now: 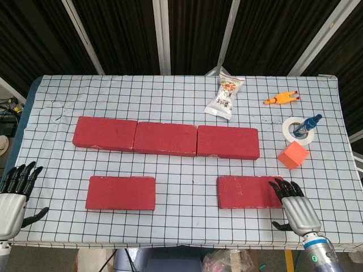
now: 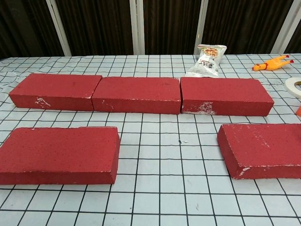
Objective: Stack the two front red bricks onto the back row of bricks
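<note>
Three red bricks form the back row (image 1: 165, 137) (image 2: 136, 94) across the table's middle. In front lie two separate red bricks: the front left brick (image 1: 121, 192) (image 2: 59, 154) and the front right brick (image 1: 249, 191) (image 2: 261, 149). My right hand (image 1: 296, 208) is open, fingers spread, at the front right brick's right end, its fingertips at or over that end; I cannot tell if they touch. My left hand (image 1: 13, 198) is open at the table's front left corner, well clear of the front left brick. Neither hand shows in the chest view.
A snack bag (image 1: 226, 97) (image 2: 207, 60) lies behind the back row. A yellow rubber chicken (image 1: 281, 98) (image 2: 271, 62), a tape roll with a blue pen (image 1: 299, 129) and an orange cube (image 1: 292, 155) sit at the right. The checked cloth (image 1: 187, 170) covers the table.
</note>
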Tool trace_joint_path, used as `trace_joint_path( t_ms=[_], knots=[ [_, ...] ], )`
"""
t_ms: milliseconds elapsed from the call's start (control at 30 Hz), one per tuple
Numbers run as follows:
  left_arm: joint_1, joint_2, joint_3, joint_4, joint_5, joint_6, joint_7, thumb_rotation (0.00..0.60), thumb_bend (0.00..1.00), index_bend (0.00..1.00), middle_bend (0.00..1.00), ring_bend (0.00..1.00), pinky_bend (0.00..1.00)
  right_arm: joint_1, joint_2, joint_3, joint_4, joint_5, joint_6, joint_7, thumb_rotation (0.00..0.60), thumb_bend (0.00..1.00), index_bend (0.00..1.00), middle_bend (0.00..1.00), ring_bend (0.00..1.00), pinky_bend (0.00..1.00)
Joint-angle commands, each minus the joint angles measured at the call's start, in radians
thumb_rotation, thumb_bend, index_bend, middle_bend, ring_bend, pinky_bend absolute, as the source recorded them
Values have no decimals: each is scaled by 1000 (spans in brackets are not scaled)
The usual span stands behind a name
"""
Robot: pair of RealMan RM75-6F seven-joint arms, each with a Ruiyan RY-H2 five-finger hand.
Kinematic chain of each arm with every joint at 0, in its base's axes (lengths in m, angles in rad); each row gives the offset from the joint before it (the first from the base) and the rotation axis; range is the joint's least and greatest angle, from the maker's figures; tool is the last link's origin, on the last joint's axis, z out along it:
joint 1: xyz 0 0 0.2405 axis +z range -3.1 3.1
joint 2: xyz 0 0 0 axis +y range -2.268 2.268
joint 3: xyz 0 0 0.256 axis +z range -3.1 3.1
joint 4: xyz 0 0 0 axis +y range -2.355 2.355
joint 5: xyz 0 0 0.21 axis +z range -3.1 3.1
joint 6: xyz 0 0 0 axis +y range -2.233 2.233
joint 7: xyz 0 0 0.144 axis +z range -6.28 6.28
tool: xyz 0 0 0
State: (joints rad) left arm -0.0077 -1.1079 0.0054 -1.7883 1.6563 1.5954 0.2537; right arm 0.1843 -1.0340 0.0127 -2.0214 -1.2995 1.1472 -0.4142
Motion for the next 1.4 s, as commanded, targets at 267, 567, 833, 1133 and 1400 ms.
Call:
trace_joint_path(
  t_ms=[267,567,833,1133,1400],
  knots=[
    [-5,-2,-9,-7,-25,-13,13,600,0,25,0,0,28,150,-87,66,-76,296,-59,-213,600,183,12,0,0,0],
    [-10,-3,-21,-2,-44,-15,16,600,0,25,0,0,29,244,-153,74,-35,461,-65,-286,600,184,12,0,0,0],
    [-13,-10,-22,-2,-50,-22,32,600,0,25,0,0,29,317,-211,75,16,548,-68,-320,600,184,12,0,0,0],
    [-15,-11,-24,0,-54,-22,34,600,0,26,0,0,35,358,-242,51,47,595,-41,-340,600,183,32,61,0,0],
    [-17,-9,-21,1,-50,-24,26,600,0,32,0,0,35,370,-247,32,54,563,-15,-327,600,183,285,254,44,0]
  ],
)
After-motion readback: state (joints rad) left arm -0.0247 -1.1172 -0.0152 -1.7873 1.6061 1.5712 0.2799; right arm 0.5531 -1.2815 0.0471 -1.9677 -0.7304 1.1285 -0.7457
